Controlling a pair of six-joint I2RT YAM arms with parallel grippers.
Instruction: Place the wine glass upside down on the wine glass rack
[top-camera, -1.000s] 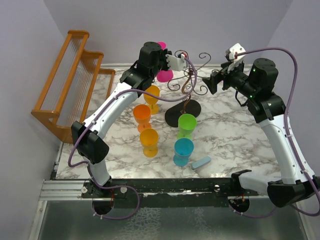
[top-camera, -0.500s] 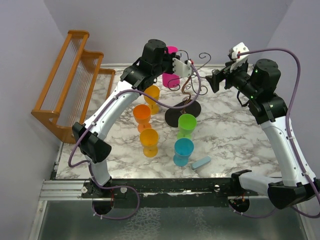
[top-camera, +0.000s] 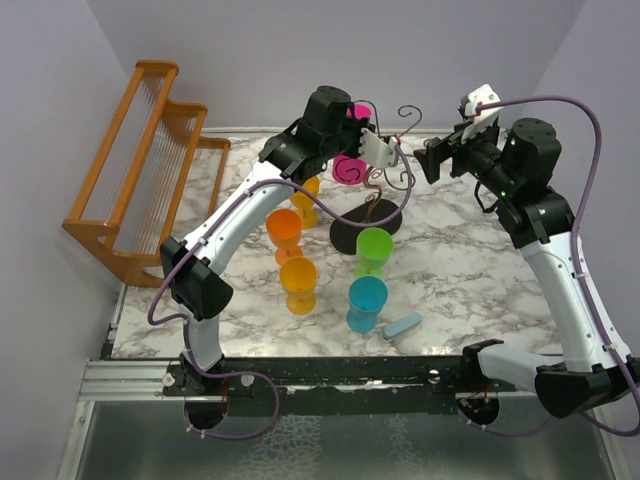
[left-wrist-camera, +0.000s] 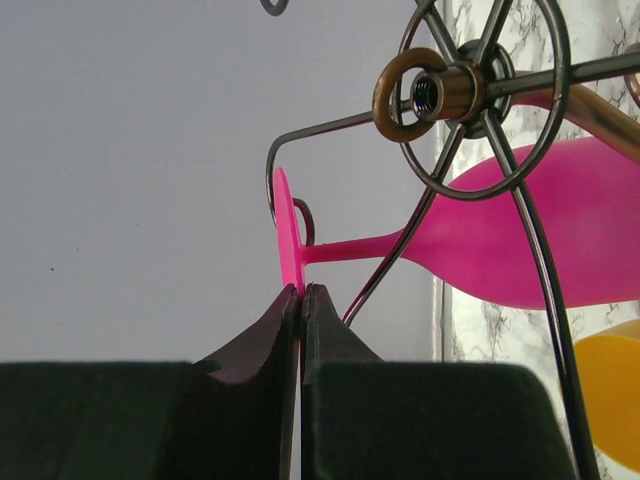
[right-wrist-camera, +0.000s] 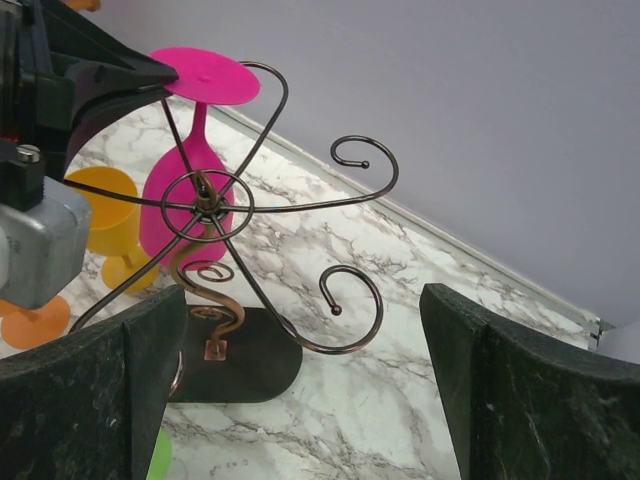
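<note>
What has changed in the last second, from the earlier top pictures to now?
The left arm swung right, carrying the upside-down pink wine glass in among the curled arms of the wine glass rack. The left fingers stay shut on the edge of its foot. The rack, the open right fingers and the other glasses hardly moved.

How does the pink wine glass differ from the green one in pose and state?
The pink wine glass is upside down, foot up, above the table; the green glass stands on it. The left gripper pinches the pink glass's foot among the wine glass rack's arms; nothing touches the green one. Both are brightly coloured.
</note>
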